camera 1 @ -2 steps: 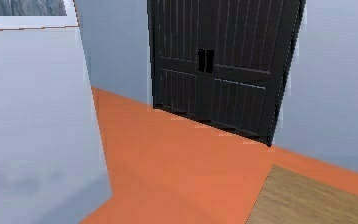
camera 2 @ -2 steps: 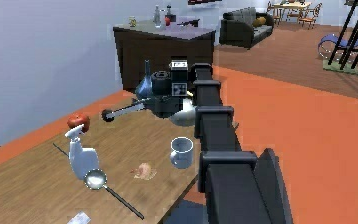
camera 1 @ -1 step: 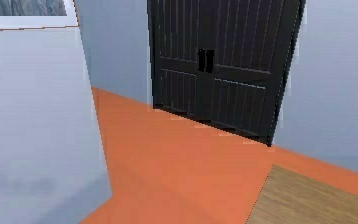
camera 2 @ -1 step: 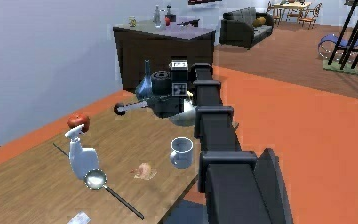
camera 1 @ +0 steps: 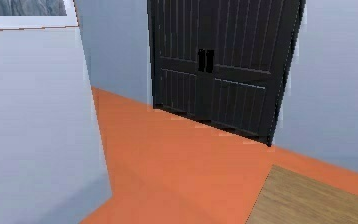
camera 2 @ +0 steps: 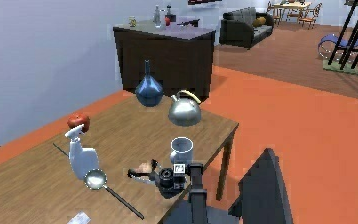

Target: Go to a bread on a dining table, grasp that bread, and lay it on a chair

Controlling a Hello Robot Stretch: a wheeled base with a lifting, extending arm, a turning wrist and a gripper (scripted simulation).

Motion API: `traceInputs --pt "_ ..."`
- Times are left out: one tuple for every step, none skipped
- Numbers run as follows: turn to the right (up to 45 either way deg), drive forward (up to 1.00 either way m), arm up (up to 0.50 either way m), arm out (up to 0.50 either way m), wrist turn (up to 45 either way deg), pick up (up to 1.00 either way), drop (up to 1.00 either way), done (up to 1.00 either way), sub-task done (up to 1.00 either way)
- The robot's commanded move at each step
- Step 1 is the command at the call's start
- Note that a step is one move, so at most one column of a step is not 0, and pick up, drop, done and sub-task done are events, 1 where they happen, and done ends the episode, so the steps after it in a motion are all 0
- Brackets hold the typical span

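Note:
In the arm side view a wooden dining table (camera 2: 107,130) spans the lower left. The dark arm rises from the bottom edge, and my gripper (camera 2: 145,176) lies low over the table's near right part. At its fingers is a small brownish and white blob (camera 2: 141,168), maybe the bread, with the tabletop behind it. I cannot tell whether the gripper holds anything. A dark chair (camera 2: 263,192) stands just right of the arm, by the table's near corner.
On the table stand a blue vase (camera 2: 148,87), a metal kettle (camera 2: 184,108), a mug (camera 2: 182,148), a pan (camera 2: 97,181) and a white object with a red top (camera 2: 81,140). Behind are a dark counter (camera 2: 167,50) and a sofa (camera 2: 249,25). The forward view shows black double doors (camera 1: 222,60), orange floor and a white wall (camera 1: 37,130) on the left.

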Motion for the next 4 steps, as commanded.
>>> traceInputs --pt "0.0 0.00 0.00 0.00 0.0 1.00 0.00 0.00 0.00" --pt "0.0 0.00 0.10 0.00 0.0 0.00 0.00 0.00 0.00" --pt "0.0 0.00 0.22 0.00 0.0 0.00 0.00 0.00 0.00" --pt "0.0 0.00 0.00 0.00 -45.0 0.00 0.00 0.00 0.00"
